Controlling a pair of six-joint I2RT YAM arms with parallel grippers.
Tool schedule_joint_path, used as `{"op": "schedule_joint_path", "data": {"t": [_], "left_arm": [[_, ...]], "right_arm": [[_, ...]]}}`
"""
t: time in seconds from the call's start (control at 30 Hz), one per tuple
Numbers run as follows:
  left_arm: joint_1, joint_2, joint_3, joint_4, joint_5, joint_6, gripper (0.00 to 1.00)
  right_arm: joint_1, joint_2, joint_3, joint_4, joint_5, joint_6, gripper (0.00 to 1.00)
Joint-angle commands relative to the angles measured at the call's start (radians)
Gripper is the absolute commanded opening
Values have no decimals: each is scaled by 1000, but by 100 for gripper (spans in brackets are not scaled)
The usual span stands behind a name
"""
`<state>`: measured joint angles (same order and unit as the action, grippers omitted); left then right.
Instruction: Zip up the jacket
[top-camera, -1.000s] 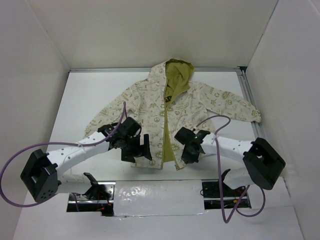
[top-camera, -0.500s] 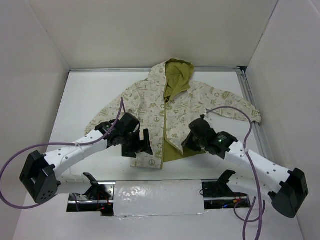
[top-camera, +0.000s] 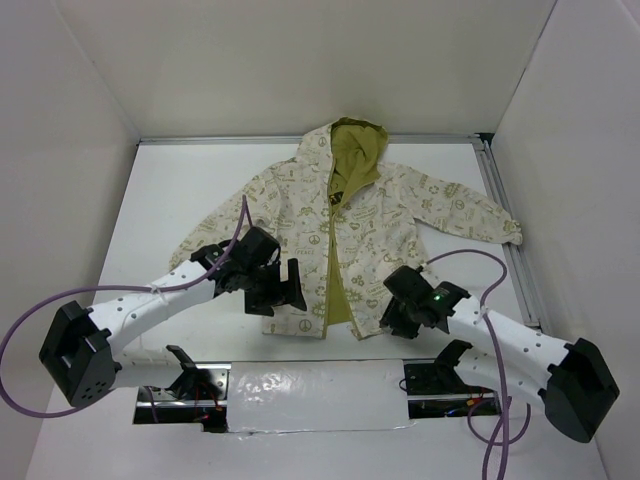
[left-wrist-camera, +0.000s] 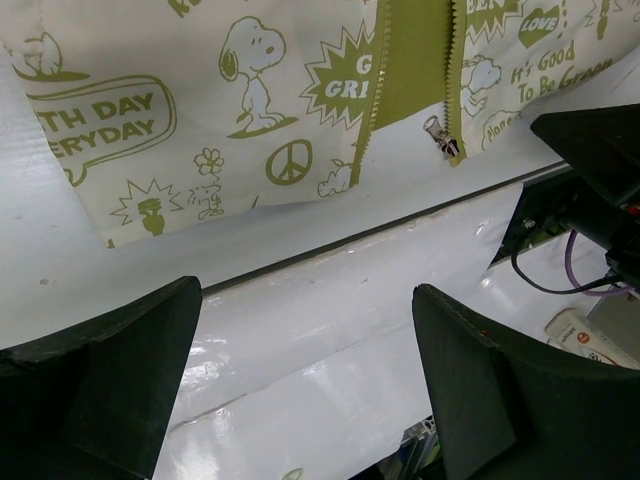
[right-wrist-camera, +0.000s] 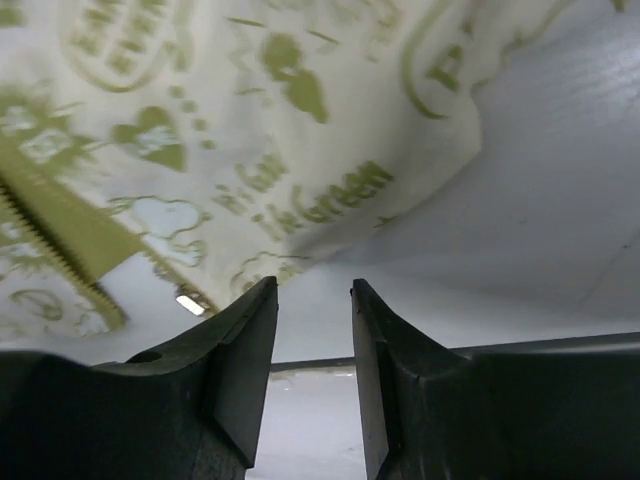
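The cream jacket (top-camera: 372, 212) with olive prints lies flat on the white table, hood at the far side, its front parted on olive lining. Seen from the left wrist, its hem (left-wrist-camera: 200, 130) spans the top, with both zipper rows and a small metal pull (left-wrist-camera: 440, 136) at the bottom of the right row. My left gripper (top-camera: 291, 288) (left-wrist-camera: 310, 385) hovers at the left front hem, open wide and empty. My right gripper (top-camera: 392, 320) (right-wrist-camera: 312, 292) sits just off the right hem corner (right-wrist-camera: 330, 160), jaws parted with nothing between them.
White walls enclose the table on three sides, and a metal rail (top-camera: 503, 215) runs along its right edge. A glossy taped strip (top-camera: 310, 385) lies by the arm bases. Purple cables (top-camera: 470, 262) loop over both arms. The right arm's black body (left-wrist-camera: 592, 150) shows beside the hem.
My right gripper let go of the right front panel, opened and shifted slightly to the right. The panel has settled flatter, narrowing the olive gap. The left arm barely moved.
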<state>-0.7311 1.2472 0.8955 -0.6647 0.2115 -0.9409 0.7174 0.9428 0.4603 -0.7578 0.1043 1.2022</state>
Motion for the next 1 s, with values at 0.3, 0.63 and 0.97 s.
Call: {"op": "schedule_joint_path", "data": {"t": [0.3,0.63,0.97], "left_arm": [[-10,-22,-29,7,9,25,99],[-10,-26,-69,28,26,-1,99],[-17,-42,-113,42,29,-22,99]], "right_arm": [[290,-10,213,29,149,-314,74],[321,359,241,129,97,-420,20],[451,507,256,233,32,-431,15]]}}
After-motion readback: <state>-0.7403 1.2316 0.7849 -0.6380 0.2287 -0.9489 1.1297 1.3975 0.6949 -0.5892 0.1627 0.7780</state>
